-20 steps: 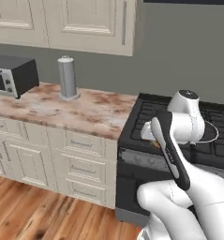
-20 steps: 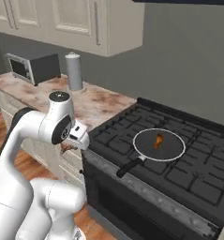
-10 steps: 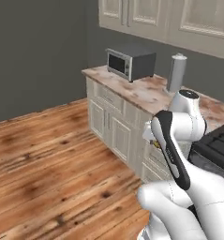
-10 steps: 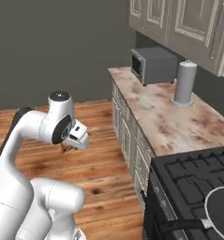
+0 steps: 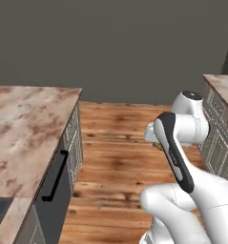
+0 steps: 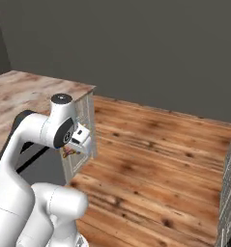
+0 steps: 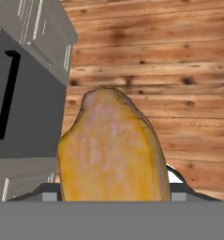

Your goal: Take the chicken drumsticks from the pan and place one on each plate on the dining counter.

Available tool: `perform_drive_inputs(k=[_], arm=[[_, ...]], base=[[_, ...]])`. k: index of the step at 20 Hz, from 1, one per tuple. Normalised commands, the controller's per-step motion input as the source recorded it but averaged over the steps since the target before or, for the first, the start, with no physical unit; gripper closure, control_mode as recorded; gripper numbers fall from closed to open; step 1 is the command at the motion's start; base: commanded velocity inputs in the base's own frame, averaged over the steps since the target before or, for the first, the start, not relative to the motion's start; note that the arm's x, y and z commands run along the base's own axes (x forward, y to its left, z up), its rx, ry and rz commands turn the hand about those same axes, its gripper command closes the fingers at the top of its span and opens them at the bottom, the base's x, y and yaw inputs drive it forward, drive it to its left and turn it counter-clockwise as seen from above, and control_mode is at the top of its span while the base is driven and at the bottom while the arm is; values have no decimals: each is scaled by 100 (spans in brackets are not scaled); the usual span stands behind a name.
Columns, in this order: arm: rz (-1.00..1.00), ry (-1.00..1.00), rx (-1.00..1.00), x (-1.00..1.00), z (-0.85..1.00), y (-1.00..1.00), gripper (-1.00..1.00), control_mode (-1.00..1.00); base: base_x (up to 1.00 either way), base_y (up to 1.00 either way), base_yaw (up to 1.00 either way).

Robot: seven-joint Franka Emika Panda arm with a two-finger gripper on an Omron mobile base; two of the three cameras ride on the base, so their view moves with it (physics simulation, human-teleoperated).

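A golden-orange chicken drumstick (image 7: pixel 111 150) stands large in the hand view, with my gripper (image 7: pixel 114 194) shut on its lower part. In the right base view the gripper (image 6: pixel 76 147) hangs just below the arm's wrist, and the drumstick (image 6: pixel 67 153) peeks out beneath it. It is held beside the end of the dining counter (image 6: pixel 20 91), over the floor. That counter (image 5: pixel 25 128) of mottled beige stone runs along the left of the left base view. The pan and the plates are out of view.
Wooden floor (image 5: pixel 120 143) spreads ahead toward a dark grey wall (image 5: pixel 110 43). A dark front panel with a black handle (image 5: pixel 56 176) sits under the dining counter. Pale cabinets (image 5: pixel 222 128) stand at the right edge.
The base has turned, so the stove, pan and most of the microwave counter have swung out of view. The floor and dining counter have come in. The drumstick stays in the gripper.
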Motion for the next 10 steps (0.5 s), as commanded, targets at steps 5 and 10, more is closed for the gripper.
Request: perform_drive_inputs(k=[5, 10], arm=[[0, 0, 0, 0, 0, 0, 100, 100], [0, 0, 0, 0, 0, 0, 100, 100]], base=[[0, 0, 100], [0, 0, 100]])
